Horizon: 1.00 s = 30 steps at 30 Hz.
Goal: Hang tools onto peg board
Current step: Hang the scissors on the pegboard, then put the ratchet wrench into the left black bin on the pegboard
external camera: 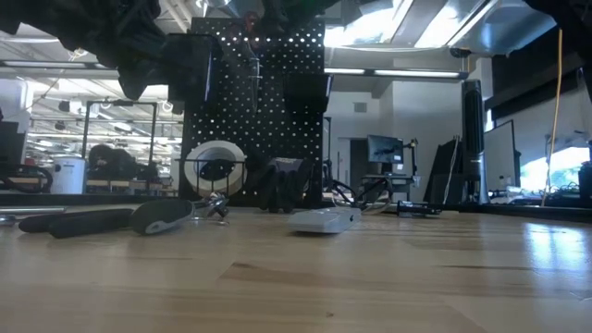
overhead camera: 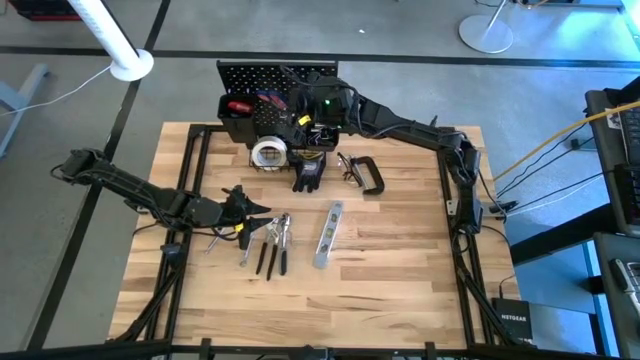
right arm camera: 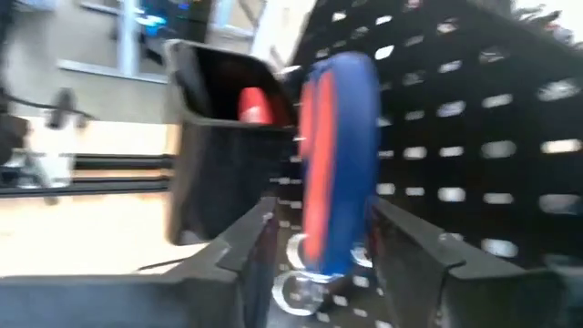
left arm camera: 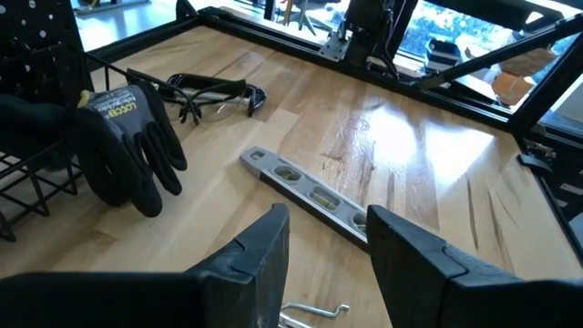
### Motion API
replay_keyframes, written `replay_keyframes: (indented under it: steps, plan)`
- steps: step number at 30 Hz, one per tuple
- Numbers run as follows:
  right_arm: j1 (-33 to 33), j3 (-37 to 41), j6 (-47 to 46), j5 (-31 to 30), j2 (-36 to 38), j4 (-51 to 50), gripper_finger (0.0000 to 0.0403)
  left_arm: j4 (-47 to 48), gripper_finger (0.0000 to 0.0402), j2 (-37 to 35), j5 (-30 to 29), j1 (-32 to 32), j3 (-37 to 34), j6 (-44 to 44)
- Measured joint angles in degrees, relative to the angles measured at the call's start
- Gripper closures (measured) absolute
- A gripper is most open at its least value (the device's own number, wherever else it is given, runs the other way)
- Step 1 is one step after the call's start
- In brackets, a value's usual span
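your right gripper is up at the peg board at the far edge of the table; in its wrist view the two fingers stand apart on either side of a red and blue handled tool, with a gap showing on each side of the handle, so the jaws look loosened rather than clamped; the tool's long axis runs along the face of the board, handle end away from the camera, metal end down between the fingers; whether it rests on a peg you cannot tell; just beside it a black bin on the board holds something red; your left gripper waits low over the left part of the table, jaws part open and holding nothing; the silver level bar lies flat mid-table, long axis running near to far with a slight tilt; the pliers lie just left of it, handles pointing toward the near edge; the pale tape roll stands on edge at the foot of the board; the black gloves lie just right of it, fingers toward the near edge; the black c-clamp lies to the right of the gloves.
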State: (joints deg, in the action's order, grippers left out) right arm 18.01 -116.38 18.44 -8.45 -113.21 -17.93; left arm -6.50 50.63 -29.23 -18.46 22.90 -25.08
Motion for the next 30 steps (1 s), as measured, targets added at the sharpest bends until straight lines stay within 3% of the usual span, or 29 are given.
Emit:
replay_keyframes:
  steps: [4, 11, 22, 30]
  plan:
    - [-1.5, 0.0, 3.1, -7.8, 2.2, 0.6, 0.0214, 0.0, 0.0265, 0.0, 0.0, 0.0, 0.0, 0.1]
    - [-3.9, -0.1, 9.8, -18.8, 4.0, 1.4, 0.0211, -0.3, 0.0265, 0.0, 0.0, 0.0, 0.0, 0.0]
    - [-4.1, -0.1, 10.3, -14.5, 3.4, -1.9, 0.021, -0.2, 0.0265, 0.0, -0.6, 0.0, 0.0, 0.1]
    - [-2.1, -0.1, 10.8, -18.9, 1.8, -0.8, 0.021, -0.1, 0.0265, 0.0, -0.6, 0.0, 0.0, 0.2]
